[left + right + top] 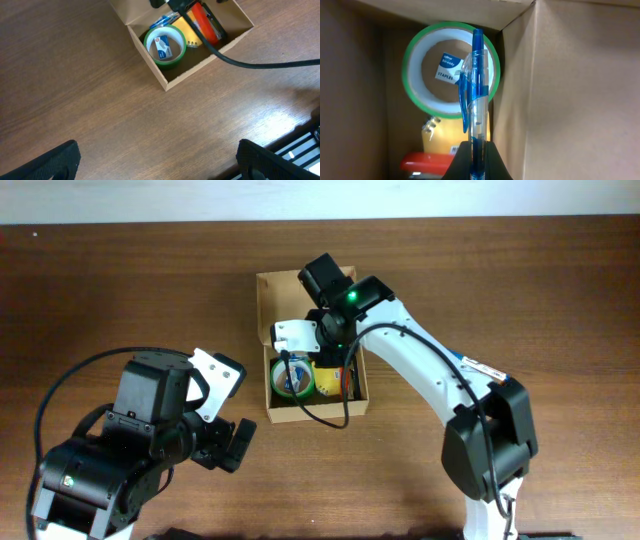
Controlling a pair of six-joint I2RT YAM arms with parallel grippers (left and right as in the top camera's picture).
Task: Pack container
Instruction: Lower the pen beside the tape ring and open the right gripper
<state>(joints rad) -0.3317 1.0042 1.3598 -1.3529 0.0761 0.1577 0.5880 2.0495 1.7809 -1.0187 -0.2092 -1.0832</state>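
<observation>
**At bench centre: a pen poised above the box**

In the middle of the wooden bench [520, 270] sits the cardboard container [283, 305], its lid flap thrown back. The half nearer the arms is already stocked. A green tape roll [415, 85] lies flat with a small staples box [447, 70] inside its ring, and a yellow item [442, 140] and a red one [427, 161] lie beside it. The right tool [476, 152] hovers just above the box, pinched narrow on a blue clear-barrelled pen [476, 75]. It grips the pen near one end, and the barrel runs over the tape roll, close to a side wall. The left tool [160, 165] hangs above bare bench near the box, fingers wide apart and empty.

The container looks light and fairly stiff, though its thin cardboard walls will probably bow under a hard pinch. It will likely skid on the smooth wood if nudged. The best hold is probably the top edge of a wall near a corner, or the free edge of the flap when closing. The flap should fold easily at its hinge.
</observation>
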